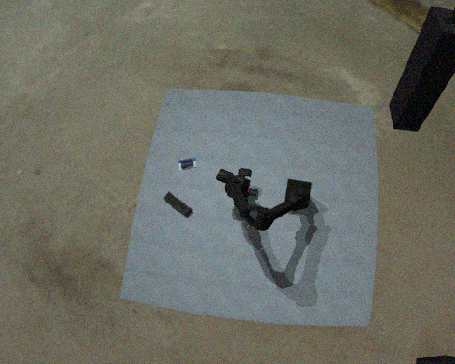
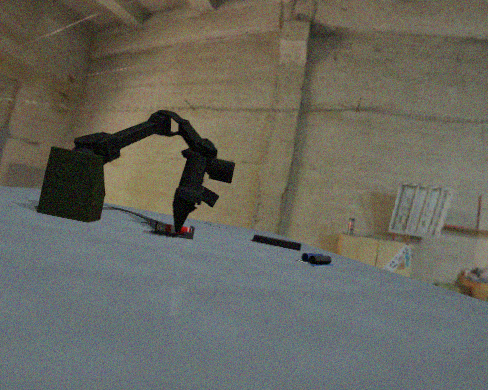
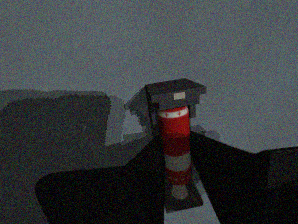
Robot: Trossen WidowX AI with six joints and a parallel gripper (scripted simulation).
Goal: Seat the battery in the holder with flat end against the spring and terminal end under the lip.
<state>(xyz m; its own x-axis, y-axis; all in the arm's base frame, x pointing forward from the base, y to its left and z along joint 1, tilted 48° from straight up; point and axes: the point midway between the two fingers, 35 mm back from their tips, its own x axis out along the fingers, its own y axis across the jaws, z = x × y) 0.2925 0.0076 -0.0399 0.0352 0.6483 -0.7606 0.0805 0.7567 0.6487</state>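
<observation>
I see the gripper (image 3: pixel 175 172) pinching the red battery (image 3: pixel 174 127), which lies in the dark holder (image 3: pixel 175 93).

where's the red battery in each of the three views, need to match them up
Top: the red battery is a small red speck at mid-frame, mostly hidden under the arm's wrist.
Exterior: left of centre, a red sliver low on the blue mat, under the gripper.
Wrist: centre frame, upright red and grey cylinder between the dark fingers, far end at the holder lip.
Shared landmark: the gripper, shut on the battery in every view.
</observation>
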